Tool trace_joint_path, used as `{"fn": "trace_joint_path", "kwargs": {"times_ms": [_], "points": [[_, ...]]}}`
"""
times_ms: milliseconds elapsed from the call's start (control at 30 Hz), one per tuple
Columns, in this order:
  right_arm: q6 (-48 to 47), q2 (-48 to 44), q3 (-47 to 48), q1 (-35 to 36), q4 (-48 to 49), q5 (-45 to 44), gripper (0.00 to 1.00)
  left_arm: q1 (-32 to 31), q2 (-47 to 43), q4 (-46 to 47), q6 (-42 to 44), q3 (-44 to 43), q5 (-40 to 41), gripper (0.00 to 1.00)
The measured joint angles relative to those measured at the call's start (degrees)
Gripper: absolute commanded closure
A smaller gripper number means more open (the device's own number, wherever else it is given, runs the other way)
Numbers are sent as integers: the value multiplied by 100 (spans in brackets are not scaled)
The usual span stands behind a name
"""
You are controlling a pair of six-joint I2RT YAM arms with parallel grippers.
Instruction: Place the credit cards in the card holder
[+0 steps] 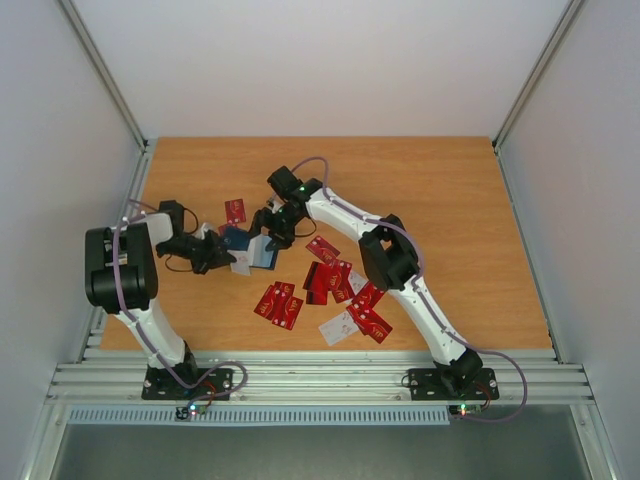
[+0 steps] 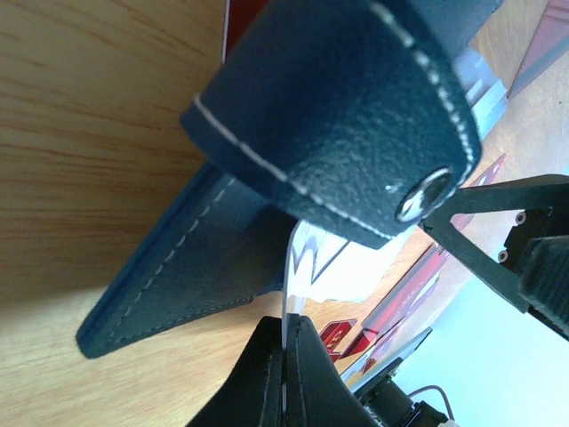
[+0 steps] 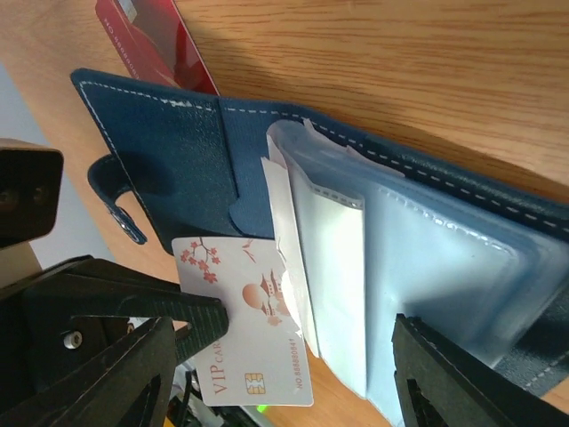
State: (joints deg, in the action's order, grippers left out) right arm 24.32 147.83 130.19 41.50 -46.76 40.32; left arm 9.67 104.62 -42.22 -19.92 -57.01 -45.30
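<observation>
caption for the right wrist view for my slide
Shut left gripper holds a white VIP card at the clear sleeves of the open navy card holder.

Bottom centre: left gripper (image 2: pixel 286 342), fingers pressed together on thin edge of white patterned card (image 2: pixel 342 267). Directly above gripper: dark navy stitched leather card holder (image 2: pixel 338 107), metal snap stud (image 2: pixel 425 194) on flap. Right of gripper: flat red cards (image 2: pixel 400 302). Left: wooden tabletop (image 2: pixel 80 133).

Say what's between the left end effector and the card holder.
A white VIP card, pinched by the left end effector, edge inside the card holder: right wrist view.
</observation>
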Motion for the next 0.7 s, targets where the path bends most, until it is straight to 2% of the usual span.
{"fn": "trace_joint_path", "kwargs": {"times_ms": [200,467,700], "points": [[-210,-4,0,-2,-79,-2,33,-186,-2,173,-85,227,-197,100],[-584,-275,-428,0,-197,66,33,-1150,-55,597,-638,573,-636,100],[-787,-557,-933,-2,-278,61,33,-1285,-348,140,-739,365,-546,100]]}}
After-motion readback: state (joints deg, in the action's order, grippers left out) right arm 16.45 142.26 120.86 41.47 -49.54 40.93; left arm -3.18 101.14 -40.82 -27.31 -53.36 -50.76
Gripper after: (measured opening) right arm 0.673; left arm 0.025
